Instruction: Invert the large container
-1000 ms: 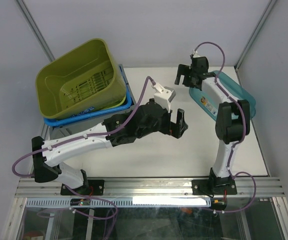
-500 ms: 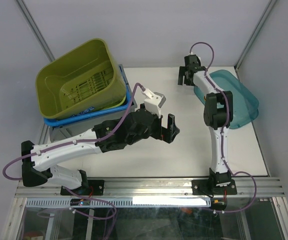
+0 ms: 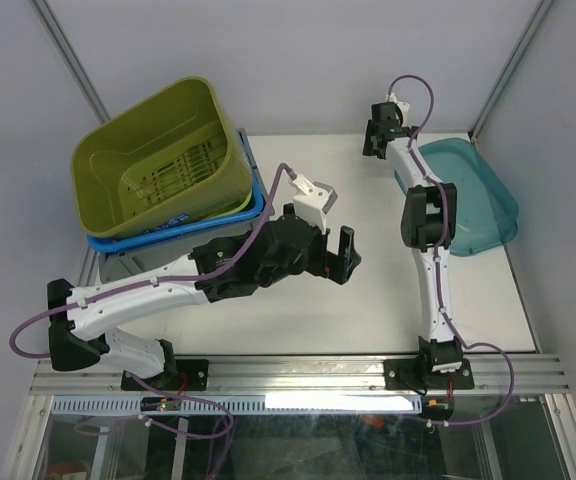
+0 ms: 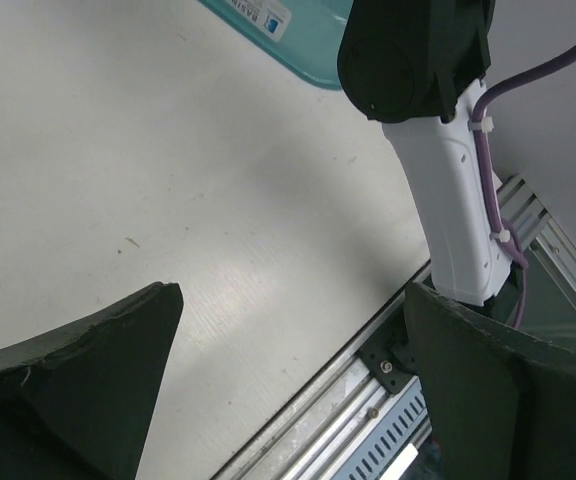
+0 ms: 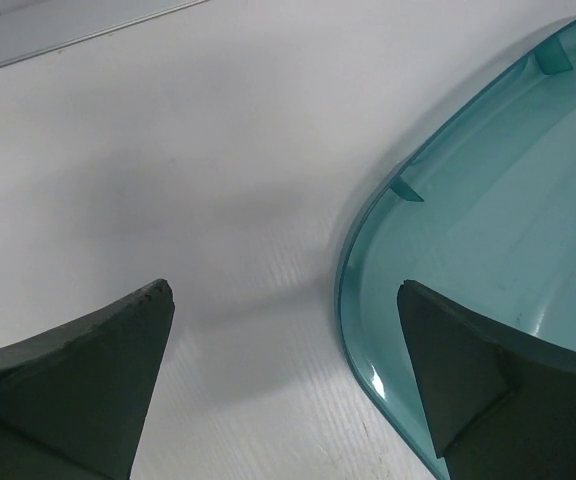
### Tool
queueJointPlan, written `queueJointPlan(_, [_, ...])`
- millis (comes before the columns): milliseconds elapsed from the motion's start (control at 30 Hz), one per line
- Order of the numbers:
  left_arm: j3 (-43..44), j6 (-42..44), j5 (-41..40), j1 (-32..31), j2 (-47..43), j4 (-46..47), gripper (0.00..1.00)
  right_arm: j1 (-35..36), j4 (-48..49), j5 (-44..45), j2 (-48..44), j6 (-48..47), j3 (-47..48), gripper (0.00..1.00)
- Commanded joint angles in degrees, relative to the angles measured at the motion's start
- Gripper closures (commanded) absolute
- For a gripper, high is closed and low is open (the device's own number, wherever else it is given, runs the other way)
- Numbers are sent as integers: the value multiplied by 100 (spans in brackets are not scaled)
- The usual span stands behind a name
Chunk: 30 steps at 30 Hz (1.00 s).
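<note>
1. Large container (image 3: 128, 261): the teal one, largely visible, at far right of table, well apart from left gripper (image 3: 346, 254), off on its fingertip side.
2. Long axis slantwise, from far left to near right in top view. Cannot tell which way mouth faces.
3. Smooth translucent teal plastic.
4. Stacked apart from it, at the left: blue tub (image 3: 173, 236), just a bright rim edge, then lime-green tub (image 3: 158, 160), mouth up, rounded corners, slotted floor.
5. Neither tub in the way of the container; left arm (image 3: 138, 292) white link lying just in front of the tubs.
6. Left gripper wide open, nothing between fingers (image 4: 78, 390), over bare white table (image 4: 168, 160).
7. Ahead of those fingers: right arm (image 4: 448, 200), black joint above white link, purple cable (image 4: 489, 175) zip-tied along it. Aluminium rail (image 4: 338, 410) low between the fingertips.
8. Right gripper (image 5: 283, 385) wide open too, empty, above matt white table near far edge.
9. Large container (image 5: 488, 250) just beside its right-hand finger: translucent plastic, raised rim, rounded corner, small inner tabs.
10. Large container right at the right fingers (image 5: 68, 390), on the robot's right.
</note>
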Motion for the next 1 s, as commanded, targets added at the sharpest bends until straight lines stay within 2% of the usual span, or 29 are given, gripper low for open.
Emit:
queueJointPlan(0, [793,549,-327,-13,-104,25,1,-21,57,208,-744,123,-151,1])
queueJointPlan(100, [1413,882,-631,-14,-17,-545,1,-28,51,-203,-1571,151,-923,1])
queueJointPlan(167, [1723,910,-857,-8,-17,-825,1,-33,169,-818,-2144,91,-1660,1])
queueJointPlan(300, [1565,707,-1025,-7,-353,-849,1,-33,605,-1964,-3259,-117,-3420,1])
queueJointPlan(433, [1307,466,-1170,-8,-608,-978,1,-55,694,-1798,-3689,-196,-4214,1])
queueJointPlan(533, [1267,356,-1229,-10,-747,-1108,1,-156,645,-1248,-3476,-285,-4123,1])
queueJointPlan(633, [2226,291,-1891,-9,-306,-1979,1,-306,446,-446,-2931,-421,-3529,1])
queueJointPlan(733, [3289,390,-2422,-7,211,-2738,1,-494,141,-553,-2233,-391,-2760,1])
queueJointPlan(833, [3667,560,-3006,-3,299,-2845,1,-536,-436,-820,-1695,-2,-1918,1])
queueJointPlan(900, [3731,664,-3407,22,225,-2772,1,-422,-389,-1046,-1813,107,-1987,1])
queueJointPlan(967, [3669,897,-3524,155,85,-2591,1,-218,144,-1376,-2281,66,-2447,1])
